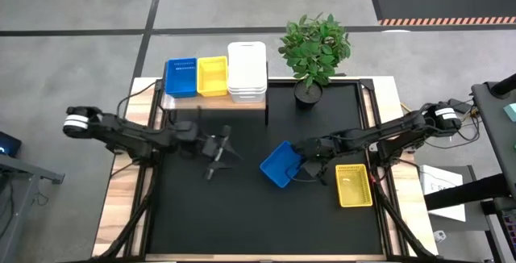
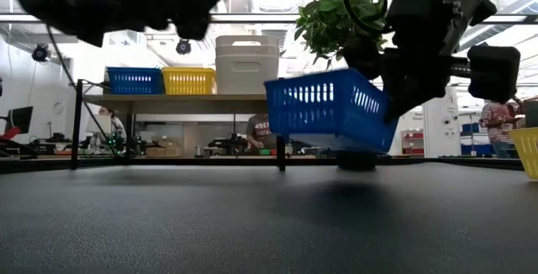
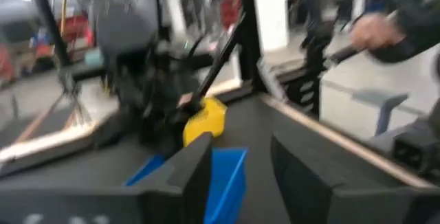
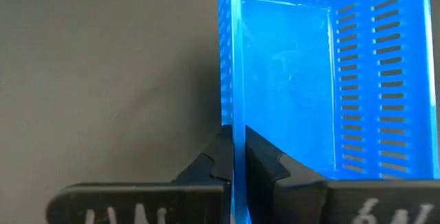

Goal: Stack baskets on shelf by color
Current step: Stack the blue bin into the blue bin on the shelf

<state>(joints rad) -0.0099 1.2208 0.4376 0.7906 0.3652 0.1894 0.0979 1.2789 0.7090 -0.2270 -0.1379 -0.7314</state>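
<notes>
A blue basket (image 1: pixel 280 166) hangs in my right gripper (image 1: pixel 304 164) over the middle of the black table; in the low view this blue basket (image 2: pixel 326 110) is off the table and tilted. A yellow basket (image 1: pixel 354 185) sits flat on the table near the right edge. On the light-wood shelf (image 1: pixel 211 102) at the far side stand a blue basket (image 1: pixel 181 77), a yellow basket (image 1: pixel 213 76) and stacked white baskets (image 1: pixel 247 71). My left gripper (image 1: pixel 219 156) hovers open, left of centre, touching nothing; its wrist view looks past its fingers at the held blue basket (image 3: pixel 223 176). My right gripper (image 4: pixel 234 154) pinches the rim of one side wall (image 4: pixel 232 124) of the blue basket, one finger outside and one finger (image 4: pixel 265 165) inside the tray. It comes from the table's right side, at the basket's right end. The basket is lifted clear and tilted.
A potted plant (image 1: pixel 314 49) stands at the far edge, right of the shelf. The table's wooden borders (image 1: pixel 121 190) run along both sides. Open black surface lies between the grippers and the near edge. A person's hand (image 3: pixel 375 28) shows in the room beyond.
</notes>
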